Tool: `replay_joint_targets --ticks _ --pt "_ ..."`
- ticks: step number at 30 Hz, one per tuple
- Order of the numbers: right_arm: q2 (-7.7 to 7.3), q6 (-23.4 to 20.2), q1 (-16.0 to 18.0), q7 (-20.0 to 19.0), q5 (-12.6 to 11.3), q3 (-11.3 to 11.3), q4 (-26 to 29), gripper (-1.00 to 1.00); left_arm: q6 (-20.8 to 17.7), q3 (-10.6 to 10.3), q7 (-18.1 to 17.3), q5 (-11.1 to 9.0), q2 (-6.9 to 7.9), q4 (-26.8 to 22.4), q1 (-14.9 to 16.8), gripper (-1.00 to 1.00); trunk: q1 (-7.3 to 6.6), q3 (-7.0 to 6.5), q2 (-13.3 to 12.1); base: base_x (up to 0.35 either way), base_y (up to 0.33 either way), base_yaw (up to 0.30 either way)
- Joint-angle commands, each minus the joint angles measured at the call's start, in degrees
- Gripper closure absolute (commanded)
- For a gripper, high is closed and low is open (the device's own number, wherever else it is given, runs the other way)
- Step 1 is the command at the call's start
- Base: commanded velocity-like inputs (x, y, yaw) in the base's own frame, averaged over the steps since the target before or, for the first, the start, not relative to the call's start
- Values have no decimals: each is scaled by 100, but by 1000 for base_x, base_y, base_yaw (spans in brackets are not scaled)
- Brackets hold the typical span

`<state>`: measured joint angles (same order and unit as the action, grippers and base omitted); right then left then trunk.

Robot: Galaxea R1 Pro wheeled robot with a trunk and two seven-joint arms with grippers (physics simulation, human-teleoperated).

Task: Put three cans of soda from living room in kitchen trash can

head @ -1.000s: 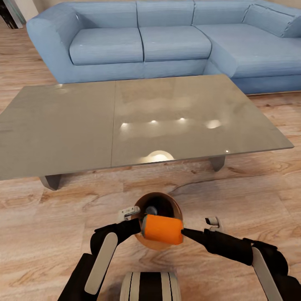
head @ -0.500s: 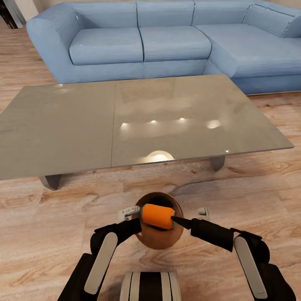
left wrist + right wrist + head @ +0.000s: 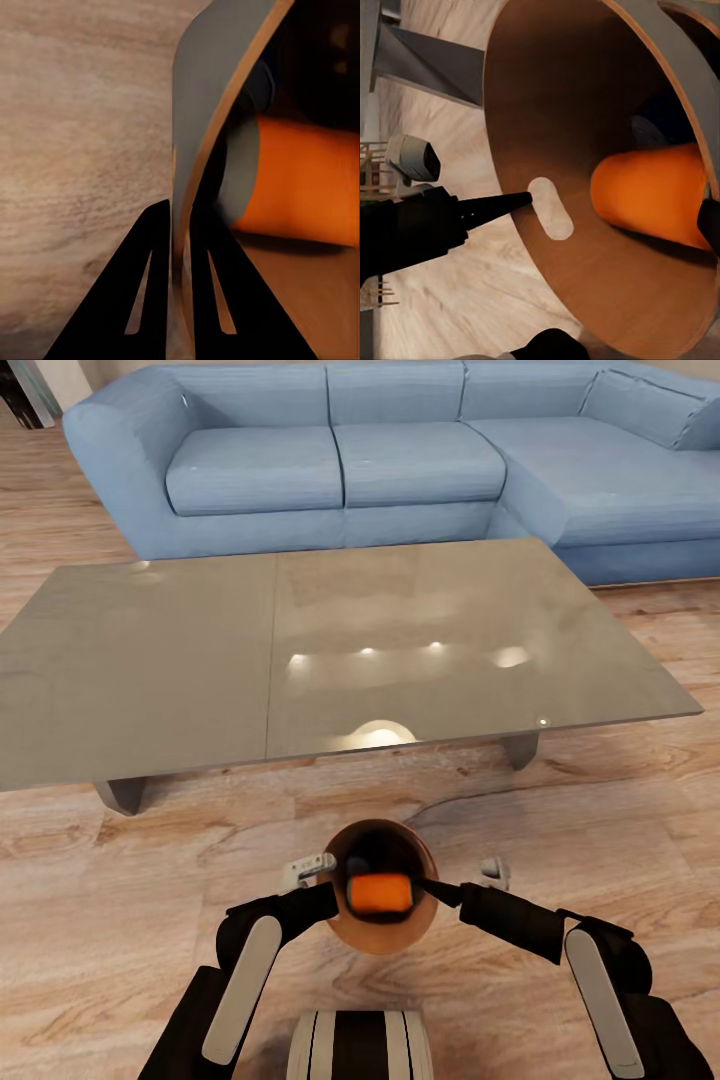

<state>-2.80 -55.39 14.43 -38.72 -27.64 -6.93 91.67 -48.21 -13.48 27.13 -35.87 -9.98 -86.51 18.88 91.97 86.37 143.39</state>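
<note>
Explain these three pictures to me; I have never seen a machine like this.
This is a simulated wheeled robot with two arms, in a living room. The large picture is from a camera on its head, looking down past both arms at a low grey table and a blue sofa. The other two are from cameras near each arm's fingers.

The left gripper is pinching the wall of the coppery trash can, one finger on each side of the rim. An orange soda can lies on its side inside the trash can. The right gripper is at the opposite rim. Its fingers look spread apart and the soda can is not between them, so it seems to hold nothing.
</note>
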Motion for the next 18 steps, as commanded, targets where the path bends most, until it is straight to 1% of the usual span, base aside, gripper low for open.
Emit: replay_joint_targets --ticks 1,4,5,6,7,9,10,11,12,13,14,15,16,17,18 --pt "-10 0 -1 4 4 -7 2 -100 57 -6 -11 -148 -1 -3 2 100 -1 -1 0 0 0 0" --pt "-80 -67 3 -79 -18 -48 12 -100 63 -6 -11 -148 -1 -5 2 100 -1 -1 0 0 0 0" --pt "-135 -110 1 -147 -31 -97 14 -100 64 -6 -11 -148 -1 -5 2 100 -1 -1 0 0 0 0" --pt "-298 -220 -22 -341 -54 -198 16 -100 68 -6 -13 -148 -1 -6 2 100 -1 -1 0 0 0 0" --pt "-525 -296 -30 -658 -68 -262 17 -100 71 -6 -14 -148 -1 -6 2 100 -1 -1 0 0 0 0" --pt "-878 -349 -22 -1199 -76 -302 17 -100 68 -6 -14 -158 -1 -5 2 100 -1 -1 0 0 0 0" --pt "-1172 -371 -25 -1586 -78 -336 17 -100 67 -6 -14 -200 -1 -6 2 100 -1 -1 0 0 0 0" --pt "-1396 -382 -44 -1799 -80 -382 17 -100 66 -6 -13 -242 -1 -6 2 100 -1 -1 0 0 0 0" --pt "-1755 -389 -113 -2027 -82 -476 11 -100 62 -6 -9 -318 -1 -6 5 100 -1 -1 0 0 0 0" --pt "-1978 -389 -209 -2120 -83 -563 4 -100 60 -6 -8 -363 -1 -6 9 100 -1 -1 0 0 0 0" --pt "-2255 -382 -409 -2204 -81 -800 -7 -100 54 -6 -7 -407 -1 -6 20 100 -1 -1 0 0 0 0" --pt "-2443 -372 -636 -2248 -54 -1166 -27 -100 51 -6 -3 -431 -1 -6 28 100 -1 -1 0 0 0 0" --pt "-2547 -350 -888 -2264 -15 -1578 -99 -100 50 -6 0 -443 -1 -6 33 100 -1 -1 0 0 0 0" --pt "-2586 -311 -1071 -2255 65 -1812 -198 -100 49 -6 1 -448 -1 -6 34 100 -1 -1 0 0 0 0" --pt "-2606 -238 -1250 -2209 240 -1983 -337 -100 49 -6 2 -454 -1 -6 39 100 -1 -1 0 0 0 0"
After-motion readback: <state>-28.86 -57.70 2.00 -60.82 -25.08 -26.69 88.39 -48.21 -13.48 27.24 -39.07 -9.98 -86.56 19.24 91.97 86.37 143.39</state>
